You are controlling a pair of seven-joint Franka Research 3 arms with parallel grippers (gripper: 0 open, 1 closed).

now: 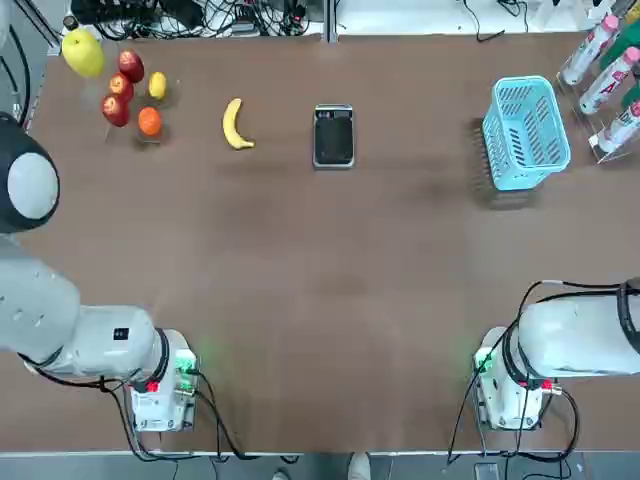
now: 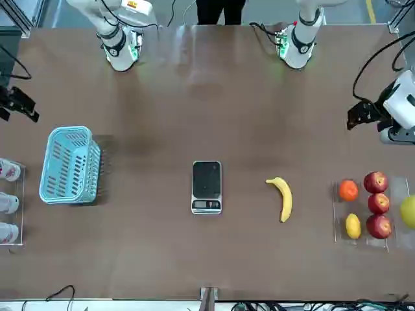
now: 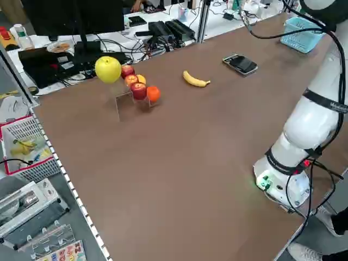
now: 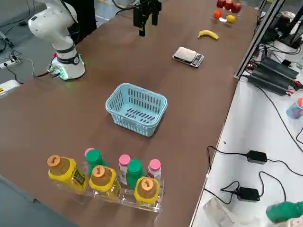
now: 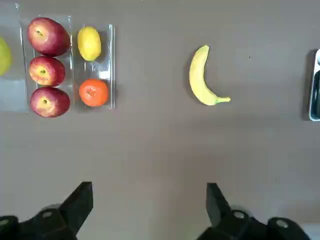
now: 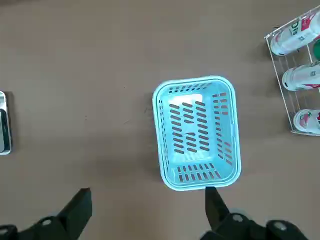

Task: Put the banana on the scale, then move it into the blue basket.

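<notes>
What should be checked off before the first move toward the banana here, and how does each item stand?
1. Banana lying alone, nothing over it: ok, banana on the bare tabletop.
2. Digital scale free to receive it: ok, nothing on the scale's platform.
3. Blue slatted basket upright and empty: ok, basket open side up.
4. Left end effector open and empty: ok, above the table on the banana's side.
5. Right end effector open and empty: ok, above the table on the basket's side.
6. Scale switched on and zeroed: cannot tell, no reading legible.
</notes>
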